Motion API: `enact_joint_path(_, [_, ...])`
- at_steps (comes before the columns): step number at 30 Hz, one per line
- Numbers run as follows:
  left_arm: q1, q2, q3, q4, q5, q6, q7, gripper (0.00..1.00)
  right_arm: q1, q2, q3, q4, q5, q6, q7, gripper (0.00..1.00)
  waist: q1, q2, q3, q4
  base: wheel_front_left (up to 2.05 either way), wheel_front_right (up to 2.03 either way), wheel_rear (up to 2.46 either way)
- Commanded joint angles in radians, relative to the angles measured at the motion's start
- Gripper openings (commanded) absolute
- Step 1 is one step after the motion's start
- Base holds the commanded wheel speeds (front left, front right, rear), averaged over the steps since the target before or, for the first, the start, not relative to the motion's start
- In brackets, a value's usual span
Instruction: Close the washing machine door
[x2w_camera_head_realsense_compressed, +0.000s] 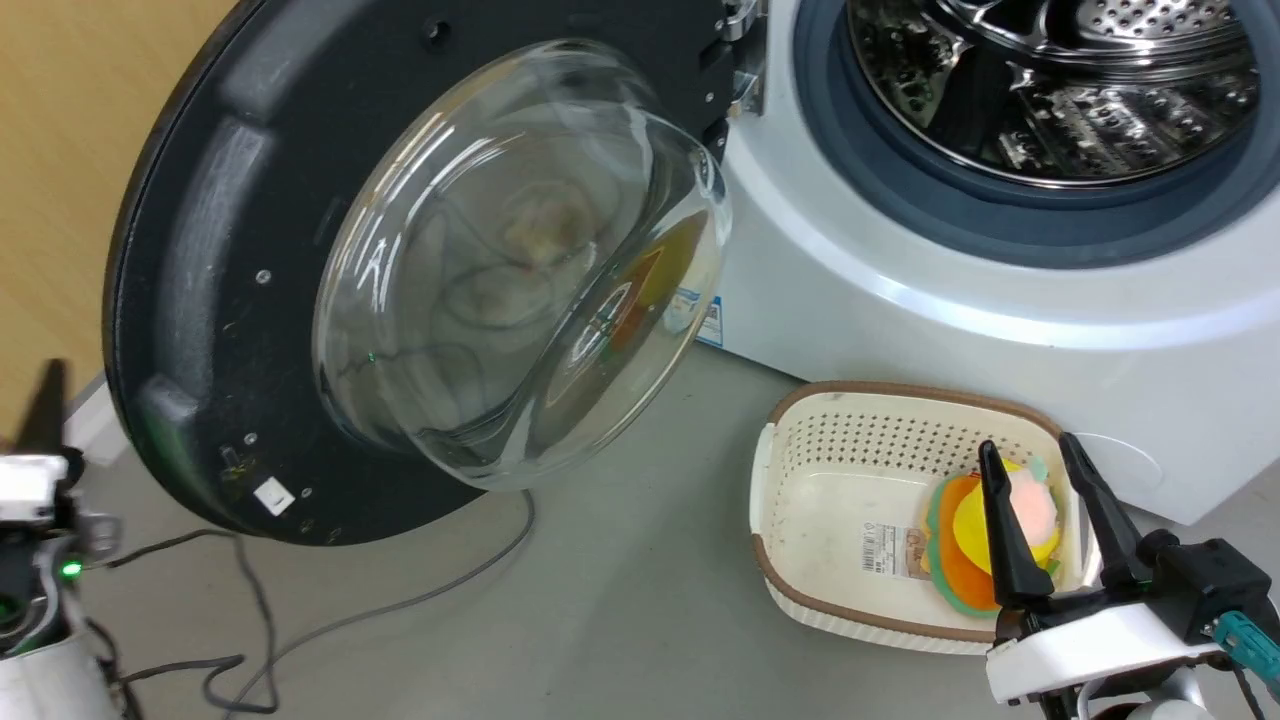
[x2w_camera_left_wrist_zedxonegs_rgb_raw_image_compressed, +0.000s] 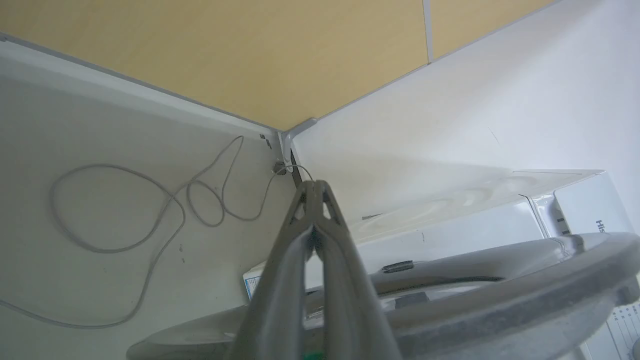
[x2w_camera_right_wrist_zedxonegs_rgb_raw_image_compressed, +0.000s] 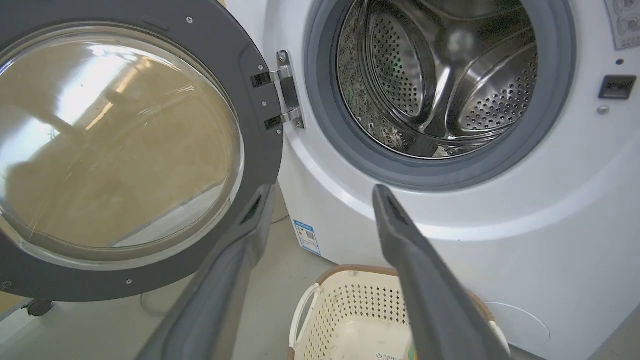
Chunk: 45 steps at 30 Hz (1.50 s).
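Observation:
The washing machine door (x2w_camera_head_realsense_compressed: 250, 250) stands wide open, swung out to the left on its metal hinge (x2w_camera_right_wrist_zedxonegs_rgb_raw_image_compressed: 287, 90), with its clear glass bowl (x2w_camera_head_realsense_compressed: 520, 260) bulging toward me. The white washing machine (x2w_camera_head_realsense_compressed: 900, 300) shows its steel drum (x2w_camera_right_wrist_zedxonegs_rgb_raw_image_compressed: 440, 75) and grey gasket (x2w_camera_right_wrist_zedxonegs_rgb_raw_image_compressed: 350, 150). My left gripper (x2w_camera_head_realsense_compressed: 48, 385) is shut and empty at the lower left, just beyond the door's outer edge. In the left wrist view its fingers (x2w_camera_left_wrist_zedxonegs_rgb_raw_image_compressed: 314, 190) point past the door's rim (x2w_camera_left_wrist_zedxonegs_rgb_raw_image_compressed: 525, 295); whether they touch it is unclear. My right gripper (x2w_camera_head_realsense_compressed: 1030, 455) is open and empty above the basket.
A cream plastic basket (x2w_camera_head_realsense_compressed: 800, 470) holding a colourful soft item (x2w_camera_head_realsense_compressed: 960, 560) sits on the floor before the machine. A grey cable (x2w_camera_head_realsense_compressed: 400, 600) trails over the floor under the door. A yellow wall (x2w_camera_head_realsense_compressed: 60, 120) stands close behind the door.

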Motion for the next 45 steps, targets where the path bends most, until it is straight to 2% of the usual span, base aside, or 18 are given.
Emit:
enact_joint_path(1, [-0.028,-0.008,-0.006,0.021,-0.031,-0.01,0.024,0.0,-0.018,0.003,0.002,0.003,0.01,0.001,-0.014,1.0,0.0,0.0,0.006,0.01,0.0,0.0,0.0])
enact_joint_path(8, [-0.017,-0.026,-0.086,-0.018,-0.137,-0.019,0.132,0.0,-0.013,0.004,-0.002,0.0,0.03,0.001,-0.028,1.0,0.0,0.0,0.014,0.036,0.0,0.0,0.0])
enact_joint_path(18, [0.136,-0.047,-0.184,-0.191,-0.327,-0.03,0.29,0.0,-0.005,0.004,-0.015,0.001,0.053,0.001,-0.049,1.0,0.0,0.0,0.026,0.067,0.0,0.0,0.0])
enact_joint_path(25, [0.226,-0.071,-0.289,-0.34,-0.452,-0.038,0.37,0.0,-0.01,0.004,-0.021,0.004,0.067,0.001,-0.064,1.0,0.0,0.0,0.024,0.101,0.0,0.0,0.0])
enact_joint_path(27, [0.25,-0.076,-0.332,-0.379,-0.455,-0.038,0.376,0.0,-0.009,0.004,-0.023,0.003,0.068,0.001,-0.064,1.0,0.0,0.0,0.018,0.1,0.0,0.0,0.0])
enact_joint_path(35, [0.314,-0.08,-0.498,-0.511,-0.463,-0.038,0.399,0.0,-0.012,0.004,-0.03,-0.002,0.073,0.001,-0.064,1.0,0.0,0.0,-0.003,0.04,0.0,0.0,0.0])
enact_joint_path(45, [0.344,-0.072,-0.661,-0.587,-0.462,-0.038,0.395,0.0,-0.015,0.004,-0.041,-0.009,0.081,0.001,-0.064,1.0,0.0,0.0,-0.01,-0.112,0.0,0.0,0.0])
